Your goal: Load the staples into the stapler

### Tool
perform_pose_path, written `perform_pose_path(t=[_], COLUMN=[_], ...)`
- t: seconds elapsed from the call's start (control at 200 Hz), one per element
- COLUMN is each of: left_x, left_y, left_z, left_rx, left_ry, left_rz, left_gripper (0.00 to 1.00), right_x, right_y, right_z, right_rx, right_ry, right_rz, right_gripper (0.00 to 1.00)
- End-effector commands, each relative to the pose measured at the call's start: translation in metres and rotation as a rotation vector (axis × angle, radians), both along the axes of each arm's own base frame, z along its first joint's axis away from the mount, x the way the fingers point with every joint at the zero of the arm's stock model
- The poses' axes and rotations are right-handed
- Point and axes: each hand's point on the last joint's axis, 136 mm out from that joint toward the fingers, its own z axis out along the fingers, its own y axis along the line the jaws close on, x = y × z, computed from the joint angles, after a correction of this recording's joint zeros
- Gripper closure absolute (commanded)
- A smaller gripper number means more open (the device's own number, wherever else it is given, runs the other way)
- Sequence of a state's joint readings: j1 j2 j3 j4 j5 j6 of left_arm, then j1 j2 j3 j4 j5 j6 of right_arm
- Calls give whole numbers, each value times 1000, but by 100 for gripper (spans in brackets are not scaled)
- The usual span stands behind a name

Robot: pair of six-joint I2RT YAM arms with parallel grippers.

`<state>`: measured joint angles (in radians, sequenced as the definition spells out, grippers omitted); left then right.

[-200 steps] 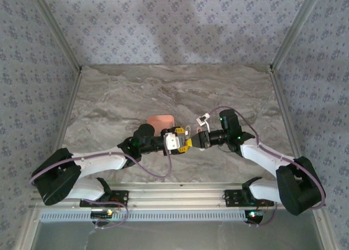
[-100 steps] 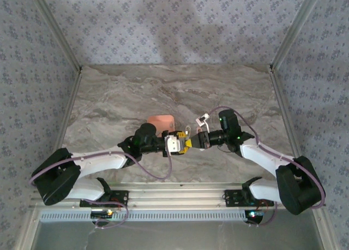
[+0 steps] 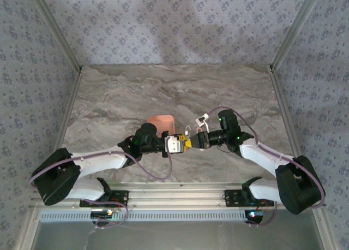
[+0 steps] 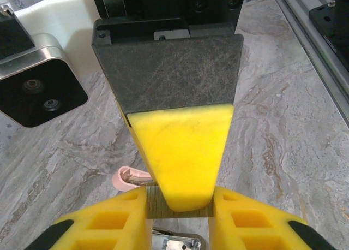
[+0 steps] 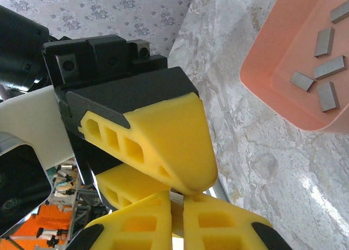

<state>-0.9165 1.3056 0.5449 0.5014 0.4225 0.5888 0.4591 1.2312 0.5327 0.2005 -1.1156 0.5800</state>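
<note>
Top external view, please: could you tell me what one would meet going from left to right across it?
In order: left arm's black elbow housing → salmon-orange tray → left gripper → right gripper → right arm's black elbow housing.

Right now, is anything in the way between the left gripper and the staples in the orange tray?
Nothing visible except the wall of the tray. The staples lie loose inside, with bare table between the tray and the left gripper.
</note>
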Motion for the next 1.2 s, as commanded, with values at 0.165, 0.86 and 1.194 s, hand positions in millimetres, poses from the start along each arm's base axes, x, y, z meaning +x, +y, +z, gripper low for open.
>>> perform_pose_path(t=[0.165, 0.86, 1.194], left_x=[-5, -27, -31], left_y=[-3, -16, -32], left_z=[13, -87, -122], left_rx=[5, 360, 491], left_ry=[-5, 309, 425], left_rz=[-26, 51, 14], left_gripper=[72, 72, 70], right_x=[4, -2, -5], right_y=[-1, -70, -95], right_z=[3, -56, -78], right_rx=[-5, -376, -406], right_ry=[-6, 190, 273], right_rz=[-16, -323, -438], right_gripper=[71, 60, 61])
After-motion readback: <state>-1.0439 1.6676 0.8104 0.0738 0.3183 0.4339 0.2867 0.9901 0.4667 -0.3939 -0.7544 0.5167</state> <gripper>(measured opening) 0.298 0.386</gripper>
